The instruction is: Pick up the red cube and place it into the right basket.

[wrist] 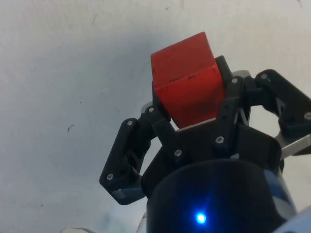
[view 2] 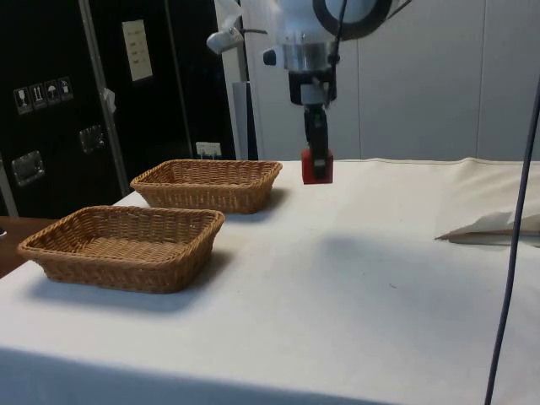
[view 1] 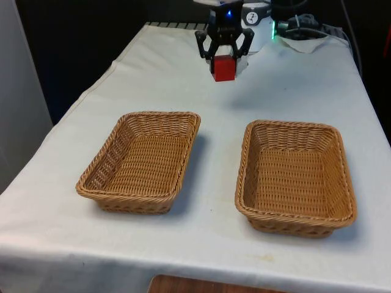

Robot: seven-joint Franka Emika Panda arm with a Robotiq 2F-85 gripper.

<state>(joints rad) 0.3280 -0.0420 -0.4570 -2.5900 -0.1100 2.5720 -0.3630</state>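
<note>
Side view | gripper (view 2: pixel 317 167) clamps red cube (view 2: pixel 317 168) above cloth | both baskets (view 1: pixel 296 177) well apart

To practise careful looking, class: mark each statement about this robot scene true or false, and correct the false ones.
1. The hand grips the red cube. True.
2. The red cube rests on the white cloth. False: in the side view it hangs clear above the cloth.
3. Two wicker baskets stand side by side on the table. True: one on the front view's left, one on its right.
4. A second cube already lies in the basket on the front view's right. False: both baskets are empty.
5. The cube is directly above a basket. False: it is held over bare cloth beyond both baskets, nearer the robot.
</note>
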